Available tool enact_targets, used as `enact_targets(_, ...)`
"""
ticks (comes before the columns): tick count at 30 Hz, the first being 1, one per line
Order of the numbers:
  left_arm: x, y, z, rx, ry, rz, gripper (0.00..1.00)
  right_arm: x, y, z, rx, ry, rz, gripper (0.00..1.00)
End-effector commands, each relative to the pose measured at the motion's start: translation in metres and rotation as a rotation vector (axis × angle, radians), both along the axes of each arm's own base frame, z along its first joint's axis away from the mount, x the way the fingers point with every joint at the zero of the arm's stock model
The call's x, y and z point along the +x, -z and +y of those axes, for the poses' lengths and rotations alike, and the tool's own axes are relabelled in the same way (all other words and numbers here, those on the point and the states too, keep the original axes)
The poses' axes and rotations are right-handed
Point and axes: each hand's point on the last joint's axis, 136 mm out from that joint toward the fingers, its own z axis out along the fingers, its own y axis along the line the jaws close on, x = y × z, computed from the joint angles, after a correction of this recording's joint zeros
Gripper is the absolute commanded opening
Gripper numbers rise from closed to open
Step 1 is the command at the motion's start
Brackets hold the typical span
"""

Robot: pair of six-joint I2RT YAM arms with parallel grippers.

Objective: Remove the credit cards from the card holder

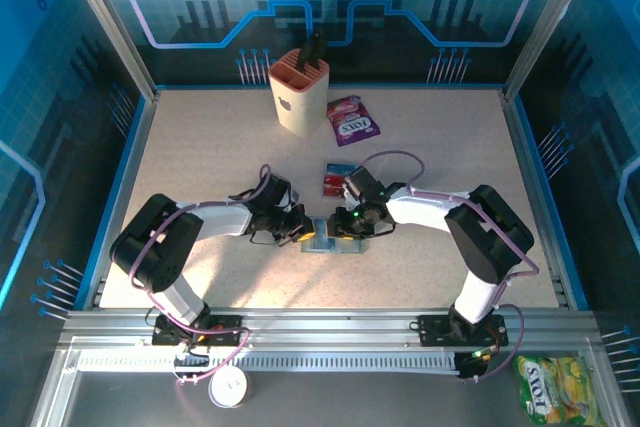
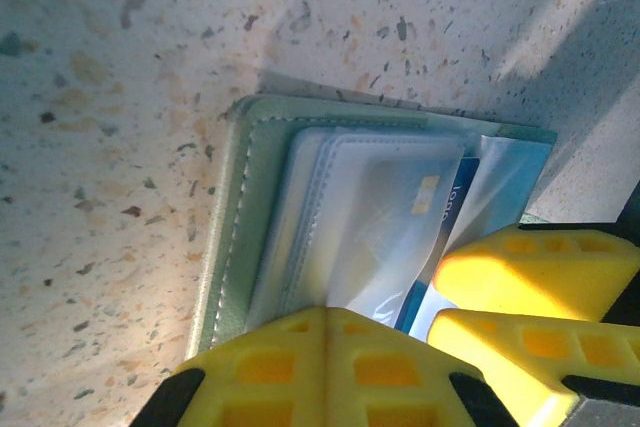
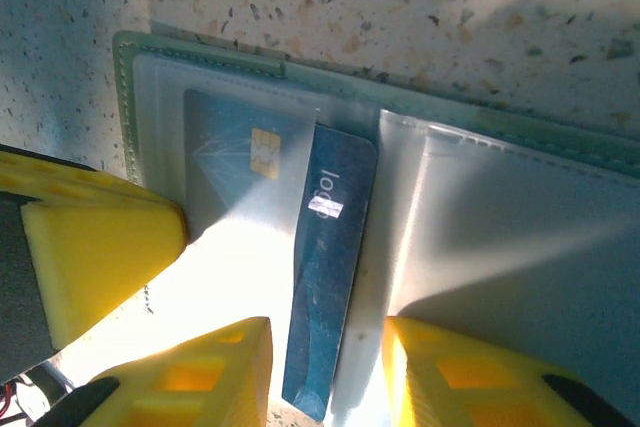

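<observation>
One blue card point(image 3: 325, 287), likely stiff, slick, being straddled by parted right gripper point(image 3: 328, 372) at end jutting from card holder point(image 3: 126, 107) (best hold); holder being pinned by closed left gripper point(image 2: 325, 347).

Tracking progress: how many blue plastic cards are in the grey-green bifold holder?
2: a chip card inside a clear sleeve, a darker card sticking out beside it. More may be hidden.

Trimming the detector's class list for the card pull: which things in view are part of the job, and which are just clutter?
Job:
card holder
blue card, half out of its sleeve
second card, in a sleeve
loose cards, already out

Lying about:
beige slotted cup
purple candy packet
yellow-green packet, near right corner
</observation>
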Motion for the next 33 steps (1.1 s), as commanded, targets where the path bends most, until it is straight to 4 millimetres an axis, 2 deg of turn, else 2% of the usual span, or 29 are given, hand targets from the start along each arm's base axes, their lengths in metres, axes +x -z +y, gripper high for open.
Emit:
enact_targets(1, -0.004, 0.004, 0.006, 0.038, 0.012, 0.022, 0.02, 0.002, -0.014, 0.001, 0.012, -0.009, -0.025, 0.36)
enact_targets(5, 0.0, -0.003, 0.003, 0.03, 0.023, 0.006, 0.02, 0.001, -0.019, 0.014, 0.088, -0.013, -0.002, 0.36)
enact_targets(10, 0.0, -0.001, 0.003, 0.032, 0.025, 0.014, 0.03, 0.0, -0.017, 0.023, 0.108, -0.015, 0.024, 0.36)
enact_targets(22, -0.001, 0.003, 0.001, 0.025, 0.035, 0.022, 0.03, 0.001, -0.003, 0.028, 0.094, 0.03, 0.081, 0.35)
enact_targets(33, -0.002, 0.006, 0.002, 0.026, 0.037, 0.028, 0.03, 0.002, -0.002, 0.032, 0.121, 0.031, 0.088, 0.26)
